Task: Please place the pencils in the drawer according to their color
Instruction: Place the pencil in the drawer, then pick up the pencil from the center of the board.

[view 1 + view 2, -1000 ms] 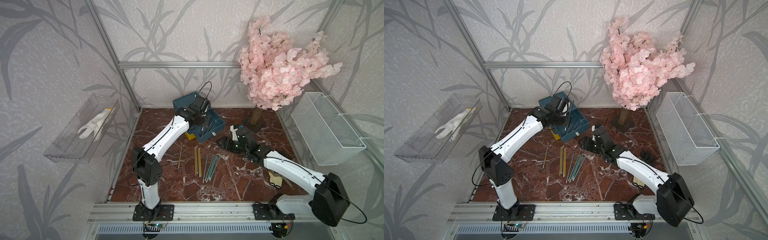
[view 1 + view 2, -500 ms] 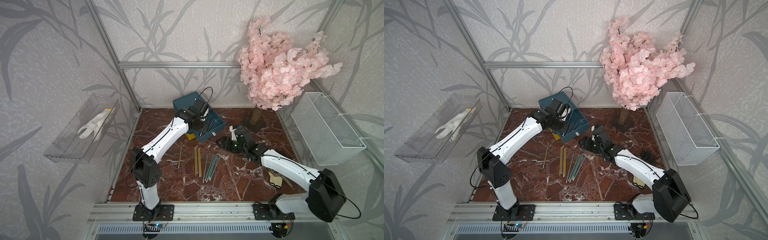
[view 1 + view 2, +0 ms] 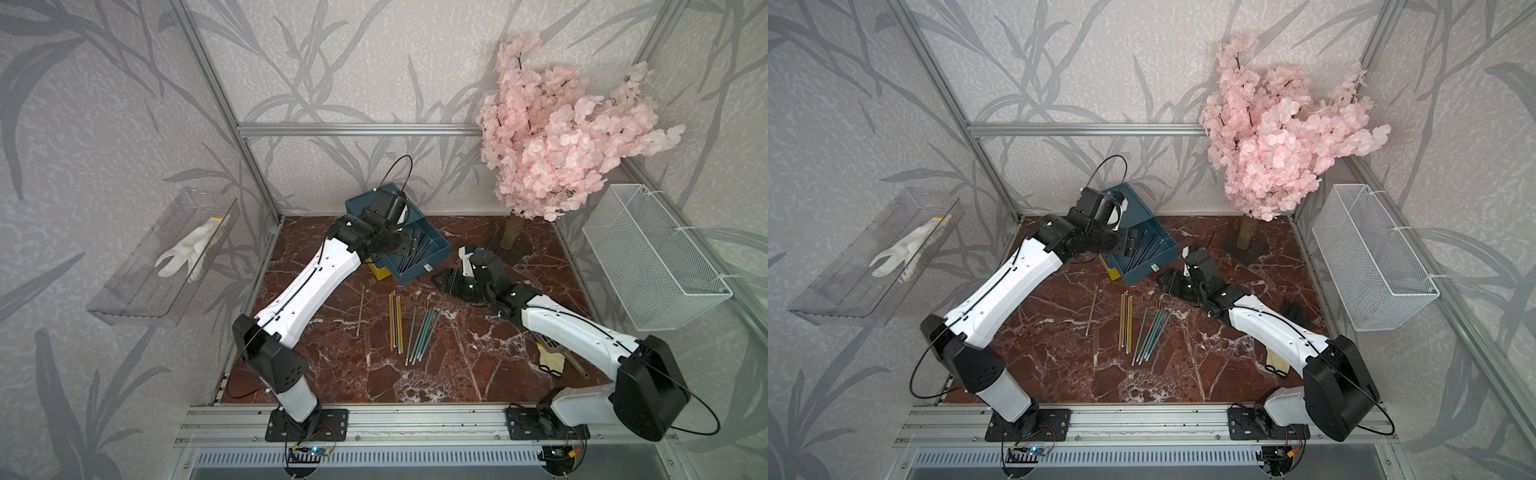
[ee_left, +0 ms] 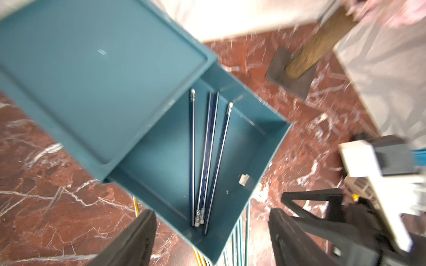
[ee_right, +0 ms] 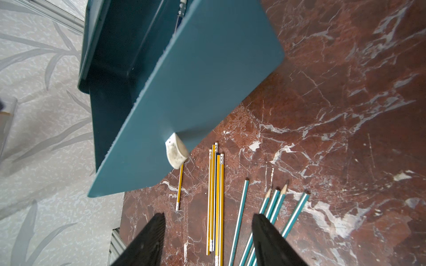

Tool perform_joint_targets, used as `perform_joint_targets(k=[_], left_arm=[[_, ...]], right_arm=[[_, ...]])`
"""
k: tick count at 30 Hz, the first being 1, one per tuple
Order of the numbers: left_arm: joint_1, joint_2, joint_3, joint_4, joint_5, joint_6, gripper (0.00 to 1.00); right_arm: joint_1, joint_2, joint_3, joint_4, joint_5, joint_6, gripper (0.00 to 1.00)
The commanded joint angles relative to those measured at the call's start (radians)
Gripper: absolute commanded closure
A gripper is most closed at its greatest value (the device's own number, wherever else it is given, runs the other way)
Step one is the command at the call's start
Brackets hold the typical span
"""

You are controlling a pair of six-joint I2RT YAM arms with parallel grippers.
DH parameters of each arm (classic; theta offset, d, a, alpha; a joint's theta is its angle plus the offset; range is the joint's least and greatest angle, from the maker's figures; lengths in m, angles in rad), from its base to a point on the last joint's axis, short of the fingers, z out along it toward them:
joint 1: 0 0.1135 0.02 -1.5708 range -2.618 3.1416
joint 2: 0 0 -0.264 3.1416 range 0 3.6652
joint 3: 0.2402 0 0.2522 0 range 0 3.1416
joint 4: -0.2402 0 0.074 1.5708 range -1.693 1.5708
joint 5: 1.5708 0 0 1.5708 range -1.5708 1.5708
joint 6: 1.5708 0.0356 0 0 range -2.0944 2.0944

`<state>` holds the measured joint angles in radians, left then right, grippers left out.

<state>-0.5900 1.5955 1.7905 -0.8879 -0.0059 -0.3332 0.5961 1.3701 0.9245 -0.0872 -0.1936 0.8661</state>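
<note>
Surface: red-brown marble top [image 3: 478, 365], white veins running everywhere, loose pencils lying mid-table
Room: grey leaf-pattern wallpaper [image 3: 374, 62] all round, aluminium frame rail [image 3: 357, 129] across the back
Back right: pink blossom tree [image 3: 552, 141] on a dark base, white wire basket [image 3: 648, 257] on the side wall
Left wall: clear tray [image 3: 137, 299] with a white glove [image 3: 187, 253] in it
Drawer box [image 3: 357, 205]: at the back, its top teal tier [image 4: 253, 142] pulled out, a few navy pencils [image 4: 208, 149] lying inside
On the marble: yellow pencils [image 3: 395, 320] in a tight row, teal pencils [image 3: 422, 330] fanned just beside them
Left gripper [image 4: 212, 216]: right over the open tier, jaws wide, nothing between them
Right gripper [image 5: 208, 217]: low beside the tier's front, jaws apart, empty
</note>
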Motion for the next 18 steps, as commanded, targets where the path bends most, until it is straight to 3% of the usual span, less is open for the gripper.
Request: perform_joint_targets(k=[1,6,10,14,18], left_arm=[[-0.001,-0.155,-0.150,0.048,-0.062,-0.118,0.14],[-0.005,-0.395,-0.517,0.126,-0.076,-0.273,0.08],[-0.010,-0.526,-0.792,0.231,-0.025,-0.367,0.04],[-0.033,-0.550,-0.985,0.375,0.036,-0.426,0.01],[-0.052,-0.466,-1.041,0.463,0.084,-0.430,0.07]], right_arm=[[-0.004,-0.043,-0.006,-0.026,-0.015,-0.007,0.36],[-0.001,-0.079,-0.064,-0.047,-0.036,-0.014,0.37],[0.009,-0.107,-0.121,-0.068,-0.031,-0.027,0.37],[0.020,-0.127,-0.168,-0.079,-0.027,-0.025,0.37],[0.033,-0.136,-0.192,-0.087,-0.019,-0.017,0.37]])
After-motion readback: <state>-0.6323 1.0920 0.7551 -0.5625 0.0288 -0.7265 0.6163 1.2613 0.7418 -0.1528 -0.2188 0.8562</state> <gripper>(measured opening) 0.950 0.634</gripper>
